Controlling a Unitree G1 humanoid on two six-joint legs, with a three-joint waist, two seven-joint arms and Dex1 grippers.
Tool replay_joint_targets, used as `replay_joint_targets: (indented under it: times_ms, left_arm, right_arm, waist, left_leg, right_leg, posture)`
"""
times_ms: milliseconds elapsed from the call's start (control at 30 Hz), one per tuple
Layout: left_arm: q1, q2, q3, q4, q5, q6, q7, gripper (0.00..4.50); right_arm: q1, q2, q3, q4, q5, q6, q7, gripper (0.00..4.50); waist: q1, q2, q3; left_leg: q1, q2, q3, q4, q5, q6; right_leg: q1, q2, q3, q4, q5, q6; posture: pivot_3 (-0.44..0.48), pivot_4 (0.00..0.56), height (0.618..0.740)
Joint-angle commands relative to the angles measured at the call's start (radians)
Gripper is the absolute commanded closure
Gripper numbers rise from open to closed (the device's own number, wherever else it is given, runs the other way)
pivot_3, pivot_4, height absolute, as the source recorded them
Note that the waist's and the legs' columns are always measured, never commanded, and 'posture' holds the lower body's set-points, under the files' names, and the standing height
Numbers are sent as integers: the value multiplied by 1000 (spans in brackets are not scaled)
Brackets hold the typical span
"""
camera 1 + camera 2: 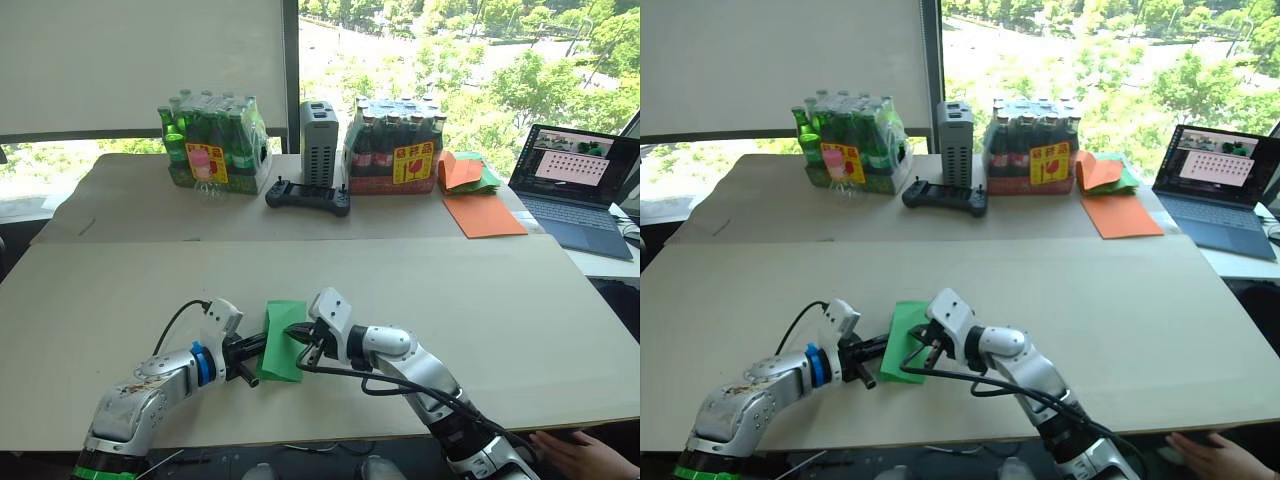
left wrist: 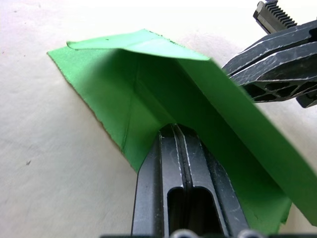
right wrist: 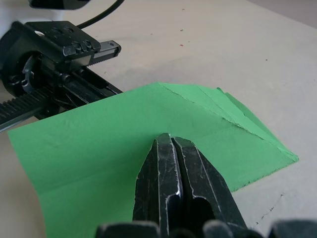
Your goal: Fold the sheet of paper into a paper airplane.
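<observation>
Lower centre: your left tool [image 1: 250, 352] and right tool [image 1: 298, 338], both pinched shut on the sheet of paper [image 1: 283, 335] (partly folded); its fold stands up from the table [image 1: 480, 300].

The sheet of paper [image 1: 283, 338] is laid on the near table [image 1: 520, 310], between the left gripper [image 1: 258, 352] at its left edge and the right gripper [image 1: 298, 335] at its right. On the far table [image 1: 120, 200], two bottle packs [image 1: 213, 147] [image 1: 393, 150] are set side by side, with a grey box [image 1: 319, 142] between them and a controller [image 1: 308, 195] in front. Paper sheets [image 1: 478, 195] are placed right of the packs, and a laptop [image 1: 575, 185] further right.
</observation>
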Motion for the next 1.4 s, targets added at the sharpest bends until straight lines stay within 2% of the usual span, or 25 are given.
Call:
replay_joint_targets:
  times_ms: [33,267,500,633,733,967,1233,1400]
  left_arm:
    - [29,13,13,-23,1,20,7,4476]
    - [69,30,62,-54,-20,32,9,4476]
    - [155,72,193,-128,-85,63,4,4476]
    - [145,59,320,-154,-201,116,26,4476]
    - [110,46,356,-162,-266,145,56,4476]
    - [48,15,263,-171,-280,171,89,4476]
    - [30,12,121,-115,-175,117,77,4476]
    - [44,34,86,-58,-118,78,36,4476]
  right_arm:
    - [-19,0,33,-4,-26,-51,21,4500]
    - [-36,2,57,48,-76,-67,26,4500]
    - [-35,-1,57,57,-87,-62,38,4500]
    - [-36,-6,57,67,-95,-66,43,4500]
    - [-36,-3,55,70,-95,-67,43,4500]
    - [-39,5,46,74,-101,-69,34,4500]
    - [-33,-4,27,48,-94,-40,25,4500]
    - [-33,-10,10,31,-88,-18,21,4500]
  waist:
    - [-2,0,0]
    - [-15,0,0]
    - [-14,0,0]
    - [-13,0,0]
    - [-13,0,0]
    - [-15,0,0]
    - [-14,0,0]
    - [-12,0,0]
  left_leg:
    - [0,0,0,0,0,0]
    - [0,0,0,0,0,0]
    - [0,0,-1,0,0,0]
    - [0,0,-1,0,0,0]
    - [0,0,-1,0,0,0]
    - [0,0,-1,0,0,0]
    - [0,0,-1,0,0,0]
    - [0,0,-1,0,0,0]
  right_leg:
    - [0,0,0,0,0,0]
    - [0,0,0,0,0,0]
    - [-1,0,0,1,0,0]
    - [0,0,0,1,0,0]
    - [0,0,0,1,0,0]
    - [0,0,0,1,0,0]
    - [0,0,0,0,0,0]
    - [0,0,0,0,0,0]
  posture:
    - [0,150,727]
    - [0,150,727]
    - [0,150,727]
    - [0,150,727]
    - [0,150,727]
    - [0,150,727]
    - [0,150,727]
    - [0,150,727]
